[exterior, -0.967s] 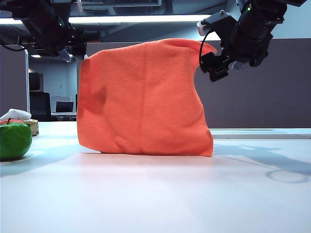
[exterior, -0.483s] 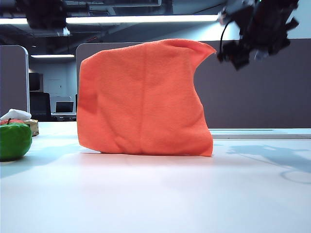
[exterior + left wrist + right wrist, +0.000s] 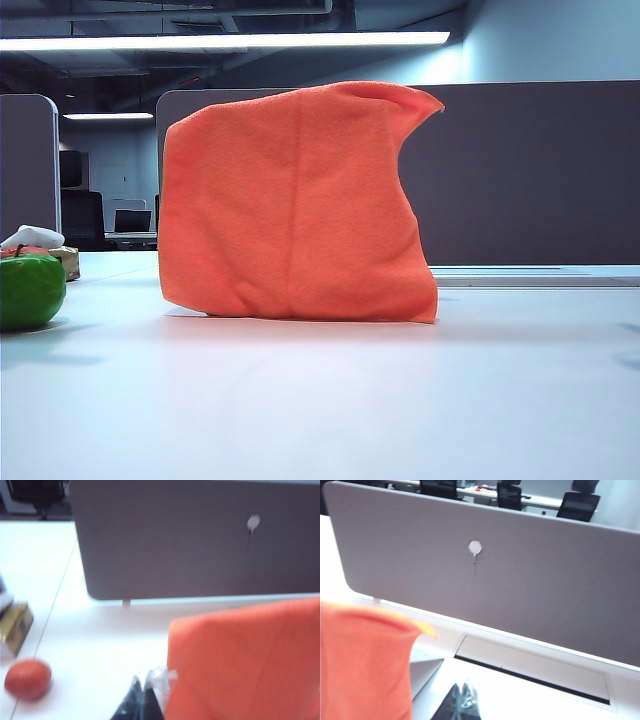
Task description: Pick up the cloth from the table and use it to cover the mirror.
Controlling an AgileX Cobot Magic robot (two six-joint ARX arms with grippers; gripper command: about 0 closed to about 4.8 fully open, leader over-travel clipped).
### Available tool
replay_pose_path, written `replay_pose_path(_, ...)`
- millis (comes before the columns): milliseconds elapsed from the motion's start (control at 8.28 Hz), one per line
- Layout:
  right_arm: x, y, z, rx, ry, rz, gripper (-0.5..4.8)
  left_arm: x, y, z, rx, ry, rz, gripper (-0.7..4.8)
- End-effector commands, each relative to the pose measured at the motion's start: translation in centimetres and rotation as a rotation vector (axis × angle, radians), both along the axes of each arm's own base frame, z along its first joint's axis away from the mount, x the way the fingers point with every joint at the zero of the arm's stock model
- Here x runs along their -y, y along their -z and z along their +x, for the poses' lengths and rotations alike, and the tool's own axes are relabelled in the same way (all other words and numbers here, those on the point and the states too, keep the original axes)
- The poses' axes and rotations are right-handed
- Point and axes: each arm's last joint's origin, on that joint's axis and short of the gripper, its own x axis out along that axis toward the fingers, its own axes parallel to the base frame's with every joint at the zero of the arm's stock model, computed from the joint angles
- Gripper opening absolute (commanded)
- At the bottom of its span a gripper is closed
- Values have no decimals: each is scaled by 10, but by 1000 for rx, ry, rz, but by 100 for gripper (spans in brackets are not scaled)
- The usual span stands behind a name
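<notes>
- Left gripper (image 3: 142,700): jaws closed, empty, just beside the cloth (image 3: 295,200).
- Right gripper (image 3: 460,702): jaws closed, empty, near the cloth's corner.
- Cloth: draped upright on the white table (image 3: 320,400), hiding the mirror.
- Grey partition (image 3: 530,170): behind the cloth.

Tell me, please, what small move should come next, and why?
The cloth already hangs draped upright, no arm near it in the exterior view. Probably hold clear the left end effector, shut beside its edge, and the right end effector, shut off its peaked corner.
</notes>
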Motion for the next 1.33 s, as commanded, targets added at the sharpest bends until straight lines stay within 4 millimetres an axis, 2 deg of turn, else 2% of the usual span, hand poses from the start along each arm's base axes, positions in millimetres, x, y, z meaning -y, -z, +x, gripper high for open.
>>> replay_pose_path(121, 10, 21, -33, 35, -53, 18, -3, -13, 32, -45, 20, 14, -22, -6)
replay_pose_path(363, 27, 78, -83, 85, -64, 34, -3, -32, 71, -110, 47, 27, -30, -6)
replay_pose_path(483, 32, 99, -98, 146, -65, 55, -3, -36, 78, -123, 26, 27, -24, -6)
replay_pose_path(604, 33, 121, -101, 116, -60, 99, -3, -39, 88, -135, -4, 31, -17, -6)
replay_pose_path(1329, 29, 145, -89, 137, -74, 105, -3, -38, 97, -136, -2, 69, -57, -6)
